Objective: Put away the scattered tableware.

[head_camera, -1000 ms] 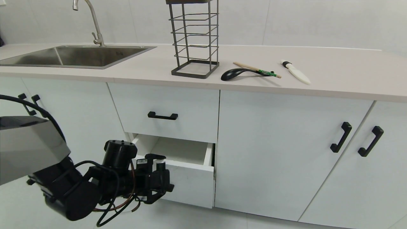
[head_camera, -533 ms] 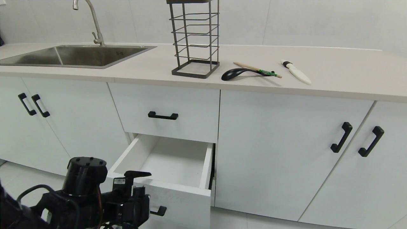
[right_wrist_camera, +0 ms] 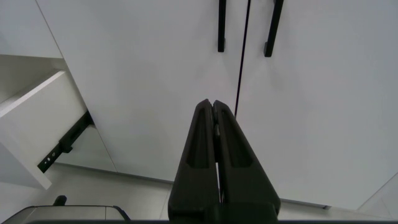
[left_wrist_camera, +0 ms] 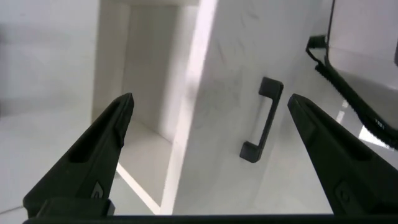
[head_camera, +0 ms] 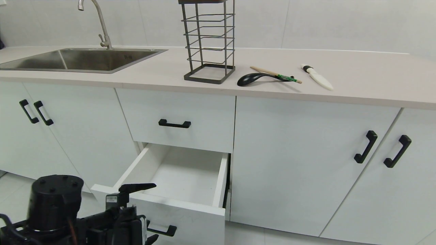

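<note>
Tableware (head_camera: 276, 75) lies loose on the bench (head_camera: 368, 78), right of the middle. A black spoon (head_camera: 248, 81) rests bowl down, and its handle runs along a pair of wooden chopsticks (head_camera: 264, 70) and touches them. A white knife (head_camera: 317, 77) with a dark band at one end lies near them on the right, apart from both. To their left stands a tall dark wire rack (head_camera: 209, 41), upright and near the front edge.

The bench is a pale, matt top running the full width of the room. A steel sink (head_camera: 81, 59) is set into its left end, with a curved tap (head_camera: 98, 23) behind it. Above it the wall (head_camera: 323, 23) is plain white tile. Below it are white doors (head_camera: 306, 163) and drawer fronts with black bar handles, and the floor (head_camera: 259, 238) is pale tile.

The lower drawer (head_camera: 184, 177) under the rack is pulled well out and shows a bare white inside. The upper drawer (head_camera: 175, 109) above it is closed.

The left claw (left_wrist_camera: 209, 102) hangs low, just in front of the open drawer's front panel near its left corner. Its fingers are spread wide, and in its wrist view the black handle (left_wrist_camera: 261, 119) shows between them, apart from both.

The right claw (right_wrist_camera: 213, 106) has its fingers pressed together with nothing between them. It points at the white doors, with the open drawer's side and rail off to one side.
</note>
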You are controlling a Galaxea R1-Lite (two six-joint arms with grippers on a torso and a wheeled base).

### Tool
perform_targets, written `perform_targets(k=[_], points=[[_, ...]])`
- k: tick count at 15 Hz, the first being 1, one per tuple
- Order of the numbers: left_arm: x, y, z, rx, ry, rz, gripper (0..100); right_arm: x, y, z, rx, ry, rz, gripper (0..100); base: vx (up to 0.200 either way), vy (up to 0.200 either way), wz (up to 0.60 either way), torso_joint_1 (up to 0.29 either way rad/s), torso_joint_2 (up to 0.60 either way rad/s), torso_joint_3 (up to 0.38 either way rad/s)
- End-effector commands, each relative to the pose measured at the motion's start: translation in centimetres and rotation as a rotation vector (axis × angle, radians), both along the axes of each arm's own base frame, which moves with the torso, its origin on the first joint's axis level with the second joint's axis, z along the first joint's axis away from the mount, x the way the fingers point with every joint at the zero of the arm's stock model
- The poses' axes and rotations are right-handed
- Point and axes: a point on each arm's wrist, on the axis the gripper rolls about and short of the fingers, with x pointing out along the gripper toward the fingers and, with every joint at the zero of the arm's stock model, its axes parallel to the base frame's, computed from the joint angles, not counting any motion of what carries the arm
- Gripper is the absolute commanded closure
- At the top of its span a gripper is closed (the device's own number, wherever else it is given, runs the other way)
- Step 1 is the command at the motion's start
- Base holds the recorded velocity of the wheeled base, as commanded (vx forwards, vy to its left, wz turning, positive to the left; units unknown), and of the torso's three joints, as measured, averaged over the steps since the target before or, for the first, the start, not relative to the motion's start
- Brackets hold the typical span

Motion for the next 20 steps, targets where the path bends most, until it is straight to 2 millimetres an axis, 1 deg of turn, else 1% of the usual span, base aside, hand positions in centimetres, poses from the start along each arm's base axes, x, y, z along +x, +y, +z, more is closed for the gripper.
perform_targets(k=[1, 2, 3, 4, 5, 6, 7, 9, 10, 11, 12, 13, 14, 15, 16, 17, 18, 19, 20], points=[[-1.5, 0.1, 3.2, -0.166, -0.083, 0.021, 0, 0.0, 0.0, 0.0, 0.0, 0.001, 0.0, 100, 0.0, 0.0, 0.0, 0.0, 0.0, 0.0], [-2.6, 0.6, 4.7, -0.282, -0.106, 0.022, 0, 0.0, 0.0, 0.0, 0.0, 0.001, 0.0, 100, 0.0, 0.0, 0.0, 0.0, 0.0, 0.0], [-3.2, 1.1, 5.5, -0.345, -0.113, 0.044, 0, 0.0, 0.0, 0.0, 0.0, 0.003, 0.0, 100, 0.0, 0.0, 0.0, 0.0, 0.0, 0.0], [-3.9, 1.8, 6.7, -0.461, -0.09, 0.105, 0, 0.0, 0.0, 0.0, 0.0, 0.001, 0.0, 100, 0.0, 0.0, 0.0, 0.0, 0.0, 0.0], [-4.0, 2.0, 6.9, -0.492, -0.081, 0.127, 0, 0.0, 0.0, 0.0, 0.0, 0.001, 0.0, 100, 0.0, 0.0, 0.0, 0.0, 0.0, 0.0], [-4.5, 3.3, 8.2, -0.649, -0.052, 0.24, 0, 0.0, 0.0, 0.0, 0.0, 0.001, 0.0, 100, 0.0, 0.0, 0.0, 0.0, 0.0, 0.0], [-5.0, 4.1, 8.5, -0.723, -0.044, 0.299, 0, 0.0, 0.0, 0.0, 0.0, 0.001, 0.0, 100, 0.0, 0.0, 0.0, 0.0, 0.0, 0.0], [-6.8, 5.3, 8.2, -0.821, -0.055, 0.363, 0, 0.0, 0.0, 0.0, 0.0, 0.003, 0.0, 100, 0.0, 0.0, 0.0, 0.0, 0.0, 0.0], [-8.9, 5.9, 7.5, -0.89, -0.065, 0.37, 0, 0.0, 0.0, 0.0, 0.0, 0.001, 0.0, 100, 0.0, 0.0, 0.0, 0.0, 0.0, 0.0], [-10.4, 6.2, 6.8, -0.924, -0.081, 0.364, 0, 0.0, 0.0, 0.0, 0.0, 0.001, 0.0, 100, 0.0, 0.0, 0.0, 0.0, 0.0, 0.0], [-12.1, 6.7, 6.4, -0.95, -0.126, 0.348, 0, 0.0, 0.0, 0.0, 0.0, 0.003, 0.0, 100, 0.0, 0.0, 0.0, 0.0, 0.0, 0.0], [-13.3, 6.9, 6.2, -0.969, -0.164, 0.33, 0, 0.0, 0.0, 0.0, 0.0, 0.003, 0.0, 100, 0.0, 0.0, 0.0, 0.0, 0.0, 0.0], [-15.2, 7.4, 5.6, -0.994, -0.225, 0.32, 0, 0.0, 0.0, 0.0, 0.0, 0.003, 0.0, 100, 0.0, 0.0, 0.0, 0.0, 0.0, 0.0], [-17.3, 7.9, 4.8, -1.019, -0.309, 0.359, 0, 0.0, 0.0, 0.0, 0.0, 0.001, 0.0, 100, 0.0, 0.0, 0.0, 0.0, 0.0, 0.0], [-18.3, 8.1, 4.4, -1.018, -0.359, 0.404, 0, 0.0, 0.0, 0.0, 0.0, 0.001, 0.0, 100, 0.0, 0.0, 0.0, 0.0, 0.0, 0.0], [-18.1, 8.1, 4.6, -1.022, -0.377, 0.431, 0, 0.0, 0.0, 0.0, 0.0, 0.001, 0.0, 100, 0.0, 0.0, 0.0, 0.0, 0.0, 0.0], [-18.2, 8.3, 5.0, -1.066, -0.427, 0.469, 0, 0.0, 0.0, 0.0, 0.0, 0.001, 0.0, 100, 0.0, 0.0, 0.0, 0.0, 0.0, 0.0], [-18.0, 8.2, 4.6, -1.073, -0.417, 0.516, 0, 0.0, 0.0, 0.0, 0.0, 0.001, 0.0, 100, 0.0, 0.0, 0.0, 0.0, 0.0, 0.0], [-17.6, 8.1, 3.4, -1.064, -0.39, 0.598, 0, 0.0, 0.0, 0.0, 0.0, 0.001, 0.0, 100, 0.0, 0.0, 0.0, 0.0, 0.0, 0.0]])
